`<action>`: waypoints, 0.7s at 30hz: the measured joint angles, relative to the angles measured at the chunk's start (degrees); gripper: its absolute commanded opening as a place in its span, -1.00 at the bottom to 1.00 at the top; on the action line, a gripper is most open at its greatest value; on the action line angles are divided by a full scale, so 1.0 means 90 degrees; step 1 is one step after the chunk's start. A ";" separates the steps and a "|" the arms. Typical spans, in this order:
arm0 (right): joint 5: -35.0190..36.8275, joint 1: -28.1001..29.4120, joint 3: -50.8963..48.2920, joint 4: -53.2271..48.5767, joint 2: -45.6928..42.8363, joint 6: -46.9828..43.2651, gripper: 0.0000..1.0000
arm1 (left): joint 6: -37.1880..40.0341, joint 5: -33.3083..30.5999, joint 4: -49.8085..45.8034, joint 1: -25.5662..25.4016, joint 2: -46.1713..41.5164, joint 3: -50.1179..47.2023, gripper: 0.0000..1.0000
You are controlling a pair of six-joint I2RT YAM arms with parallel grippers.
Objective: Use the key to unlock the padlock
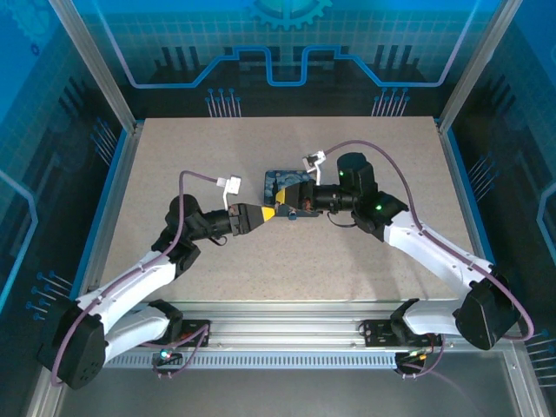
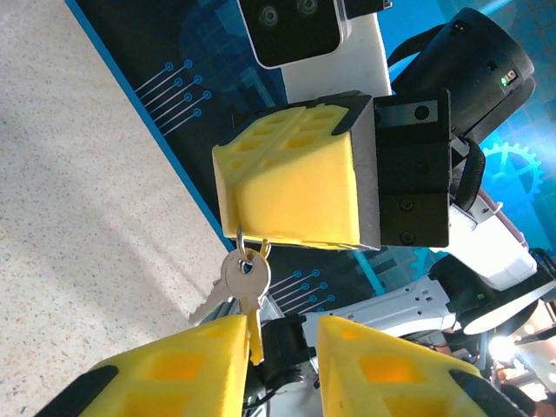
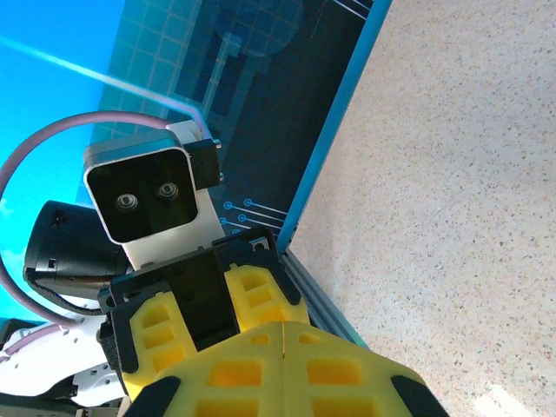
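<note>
The speckled tabletop [image 1: 347, 278] carries both arms, which reach in from the near edge and meet nose to nose around its centre, slightly toward the far edge. The left arm [image 1: 139, 282] comes in from the near left corner and the right arm [image 1: 434, 252] from the near right corner.

The right end effector [image 3: 283, 334] has its yellow pads pressed flat together, with no gap along the seam. The left end effector [image 2: 282, 328] faces it just beside its tip. Its two yellow fingers [image 2: 165, 369] are parted by a moderate gap and do not clamp anything.

A flat, dark blue patterned object [image 1: 280, 180] lies on the tabletop just beyond the two tips, on their far side. I cannot tell from the overhead view whether it is the padlock.

In the left wrist view two silver keys [image 2: 236, 282] dangle from a key ring [image 2: 241, 241]. The top of the ring disappears under the edge of the right end effector's closed pads, so it appears pinched there. One key blade points off to the side. The other runs into the gap along the inner face of one left finger, and I cannot tell whether it touches.
</note>
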 measured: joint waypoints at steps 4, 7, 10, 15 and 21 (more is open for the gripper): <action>-0.0041 -0.0002 -0.0131 0.0005 -0.0066 0.0000 -1.00 | 0.0019 0.0000 -0.0056 0.0000 0.0000 0.0002 -0.74; -0.0083 -0.0002 -0.0204 0.0002 -0.0087 0.0000 -1.00 | 0.0036 -0.0002 -0.0087 0.0000 0.0000 0.0017 -0.81; -0.0104 -0.0002 -0.0245 0.0005 -0.0114 0.0000 -1.00 | 0.0039 -0.0005 -0.0112 0.0000 0.0002 0.0024 -0.87; -0.0126 -0.0002 -0.0270 0.0007 -0.0160 0.0000 -1.00 | 0.0097 -0.0070 -0.0221 0.0000 0.0002 0.0029 -0.01; -0.0163 -0.0002 -0.0270 0.0010 -0.0163 0.0002 -1.00 | 0.0146 -0.0187 -0.0313 0.0000 0.0012 0.0034 0.29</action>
